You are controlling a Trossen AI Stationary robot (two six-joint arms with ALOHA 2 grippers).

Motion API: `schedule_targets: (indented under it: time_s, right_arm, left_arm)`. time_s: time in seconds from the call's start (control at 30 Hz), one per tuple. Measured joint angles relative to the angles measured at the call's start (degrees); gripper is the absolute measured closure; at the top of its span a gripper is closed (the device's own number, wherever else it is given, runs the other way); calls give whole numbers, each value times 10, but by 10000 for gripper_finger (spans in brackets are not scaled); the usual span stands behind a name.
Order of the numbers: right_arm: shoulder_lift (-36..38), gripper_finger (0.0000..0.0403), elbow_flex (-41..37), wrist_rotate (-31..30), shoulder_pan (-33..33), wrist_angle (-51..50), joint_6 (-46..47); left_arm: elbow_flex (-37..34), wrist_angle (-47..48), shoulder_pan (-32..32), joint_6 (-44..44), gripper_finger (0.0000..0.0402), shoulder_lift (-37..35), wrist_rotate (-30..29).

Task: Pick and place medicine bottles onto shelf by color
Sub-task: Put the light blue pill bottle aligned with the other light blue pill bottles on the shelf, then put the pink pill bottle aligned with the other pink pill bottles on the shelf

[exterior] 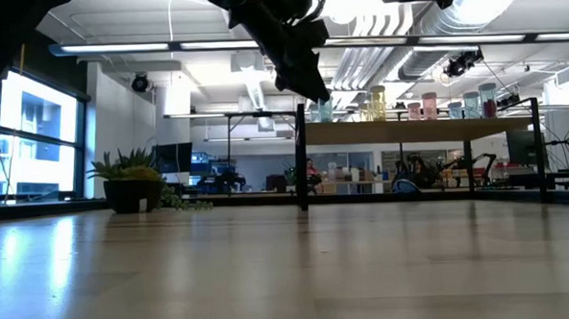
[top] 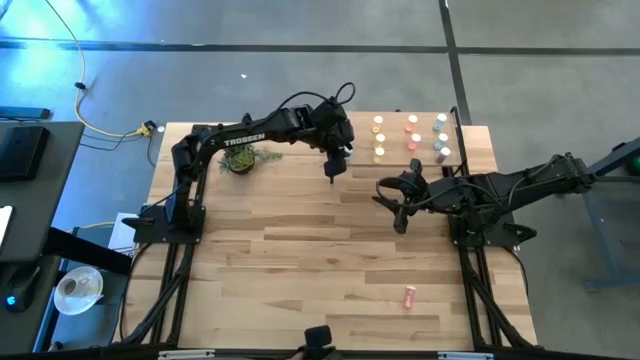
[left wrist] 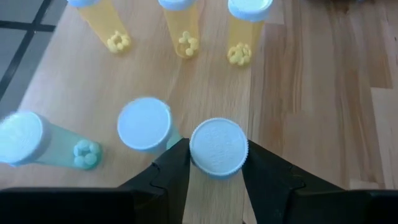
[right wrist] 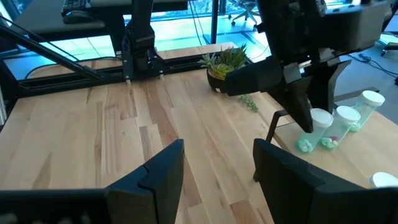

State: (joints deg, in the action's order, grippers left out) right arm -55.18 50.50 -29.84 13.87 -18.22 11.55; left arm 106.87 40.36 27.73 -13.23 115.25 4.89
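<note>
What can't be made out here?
Left wrist view: body colour of the white-capped bottle at the left gripper, above the light wood shelf; its cap hides it.
High view: small pink bottle lying near the table's front edge; too small to read its cap.
Right gripper waits open over the table.

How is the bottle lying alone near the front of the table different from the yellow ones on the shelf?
The lone orange-red medicine bottle lies on its side on the plank tabletop; the yellow medicine bottles stand upright in a row on the raised wooden shelf. One is reddish, the others yellow. Both are small and cylindrical.
</note>
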Motion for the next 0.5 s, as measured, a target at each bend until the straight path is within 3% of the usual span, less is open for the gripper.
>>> schedule_targets:
  time_s: [0.27, 0.5]
  right_arm:
    - [0, 219, 0, 0, 0, 0, 1]
    - [0, 219, 0, 0, 0, 0, 0]
  left_arm:
    - [-1, -2, 0, 0, 228, 2, 0]
    - [17, 3, 0, 0, 216, 2, 3]
